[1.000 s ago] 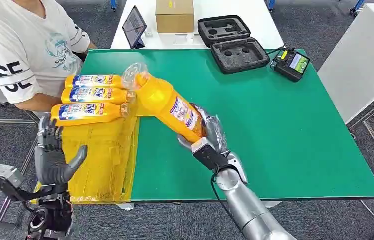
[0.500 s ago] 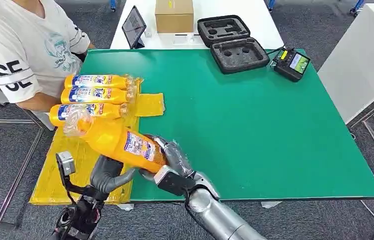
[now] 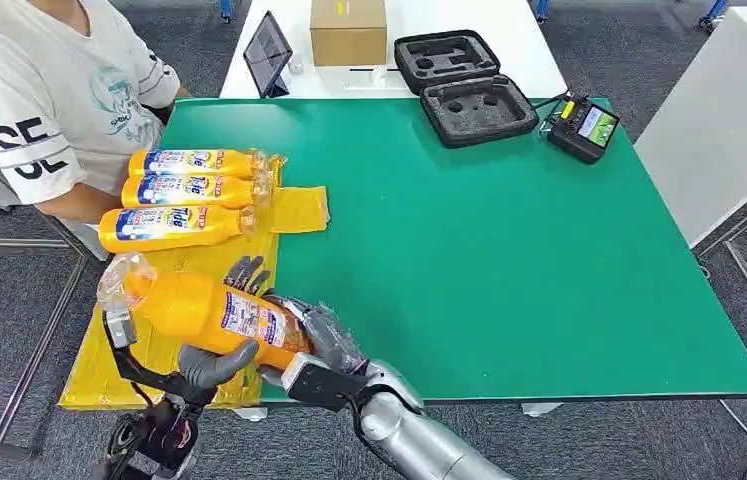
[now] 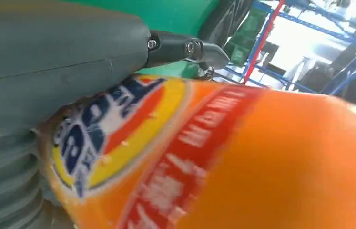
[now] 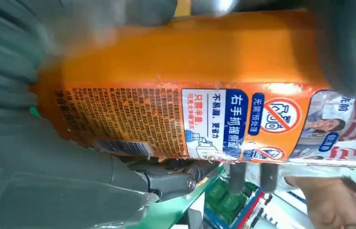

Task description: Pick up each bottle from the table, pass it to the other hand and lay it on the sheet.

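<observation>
An orange bottle (image 3: pixel 204 310) hangs tilted over the near part of the yellow sheet (image 3: pixel 299 210), its clear cap end pointing to the left. My right hand (image 3: pixel 324 342) grips its base. My left hand (image 3: pixel 211 362) is still open around its middle from below, thumb in front and fingertips (image 3: pixel 245 272) showing behind. The bottle's label (image 4: pixel 133 124) lies against the palm in the left wrist view, and the back label (image 5: pixel 190 124) faces the right wrist camera. Three more orange bottles (image 3: pixel 189 190) lie side by side at the sheet's far end.
A person in a white shirt (image 3: pixel 44 95) sits at the table's far left corner beside the sheet. A tablet (image 3: pixel 267 52), a cardboard box (image 3: pixel 349 30), an open black foam case (image 3: pixel 464 85) and a small screen device (image 3: pixel 582 127) stand along the far side of the green table (image 3: pixel 509 240).
My right arm has swung the bottle from over the table's middle left and toward me over the sheet. My left hand has moved across and slightly down to the bottle and is still open around it.
</observation>
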Controlling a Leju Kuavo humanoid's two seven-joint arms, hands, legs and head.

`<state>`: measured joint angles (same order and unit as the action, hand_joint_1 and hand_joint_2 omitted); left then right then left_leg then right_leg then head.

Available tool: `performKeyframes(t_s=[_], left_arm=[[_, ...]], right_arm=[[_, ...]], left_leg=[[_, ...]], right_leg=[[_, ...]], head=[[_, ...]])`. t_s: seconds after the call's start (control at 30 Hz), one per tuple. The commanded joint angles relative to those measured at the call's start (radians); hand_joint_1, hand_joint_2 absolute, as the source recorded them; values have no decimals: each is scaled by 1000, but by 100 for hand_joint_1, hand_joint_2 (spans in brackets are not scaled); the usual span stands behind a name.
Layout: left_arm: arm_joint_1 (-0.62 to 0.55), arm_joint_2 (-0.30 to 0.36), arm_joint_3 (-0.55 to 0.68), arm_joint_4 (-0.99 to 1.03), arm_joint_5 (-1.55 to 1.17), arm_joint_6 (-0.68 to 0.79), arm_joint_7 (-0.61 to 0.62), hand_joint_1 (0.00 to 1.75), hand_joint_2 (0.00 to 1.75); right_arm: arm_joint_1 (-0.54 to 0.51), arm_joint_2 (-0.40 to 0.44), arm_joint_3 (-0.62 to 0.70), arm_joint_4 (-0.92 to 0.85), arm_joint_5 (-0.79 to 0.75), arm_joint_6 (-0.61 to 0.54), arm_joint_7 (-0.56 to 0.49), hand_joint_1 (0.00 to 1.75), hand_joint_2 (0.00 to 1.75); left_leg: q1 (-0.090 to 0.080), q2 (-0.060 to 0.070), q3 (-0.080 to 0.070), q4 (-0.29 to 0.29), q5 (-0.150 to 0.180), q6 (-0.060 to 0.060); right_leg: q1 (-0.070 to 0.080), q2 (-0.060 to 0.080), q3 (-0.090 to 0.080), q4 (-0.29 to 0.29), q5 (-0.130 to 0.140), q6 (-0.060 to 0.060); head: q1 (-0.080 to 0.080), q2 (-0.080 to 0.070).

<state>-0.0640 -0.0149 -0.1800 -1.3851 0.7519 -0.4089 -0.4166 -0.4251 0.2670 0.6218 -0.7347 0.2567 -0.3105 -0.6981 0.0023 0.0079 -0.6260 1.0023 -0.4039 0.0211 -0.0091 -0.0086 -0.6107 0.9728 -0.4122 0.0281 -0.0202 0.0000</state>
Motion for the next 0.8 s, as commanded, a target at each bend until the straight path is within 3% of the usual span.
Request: performKeyframes(t_s=[0.03, 0.17, 0.2, 0.23, 0.8], left_arm=[[-39, -14, 55, 21, 6, 42, -14, 0, 175], [-55, -11, 35, 47, -65, 78, -17, 0, 175], [-60, -9, 27, 53, -88, 86, -21, 133, 175], [-73, -16, 19, 75, -100, 83, -18, 175, 175], [-97, -10, -18, 94, -174, 90, -26, 175, 175]], right_arm=[[-49, 13, 49, 181, 22, 0, 0, 175, 175], [-49, 14, 31, 194, 40, -6, 0, 175, 175], [-48, 14, 27, 193, 43, -8, 0, 175, 175], [-47, 12, 17, 185, 53, -8, 0, 175, 175], [-55, 19, -13, 169, 56, -18, 0, 175, 175]], left_leg=[[1, -1, 3, -1, -1, -1], [1, -2, 4, 0, -1, -1], [1, -2, 3, -1, 0, -1], [1, -3, 5, 0, -2, -1], [0, -2, 3, 0, -1, -1]], right_leg=[[1, 0, 4, -1, -1, -1], [1, -1, 5, -1, -2, -1], [1, -2, 4, -1, -1, 0], [1, -2, 6, -1, -2, -1], [0, -1, 3, -1, -1, 0]], head=[[0, 0], [0, 0], [0, 0], [0, 0], [0, 0]])
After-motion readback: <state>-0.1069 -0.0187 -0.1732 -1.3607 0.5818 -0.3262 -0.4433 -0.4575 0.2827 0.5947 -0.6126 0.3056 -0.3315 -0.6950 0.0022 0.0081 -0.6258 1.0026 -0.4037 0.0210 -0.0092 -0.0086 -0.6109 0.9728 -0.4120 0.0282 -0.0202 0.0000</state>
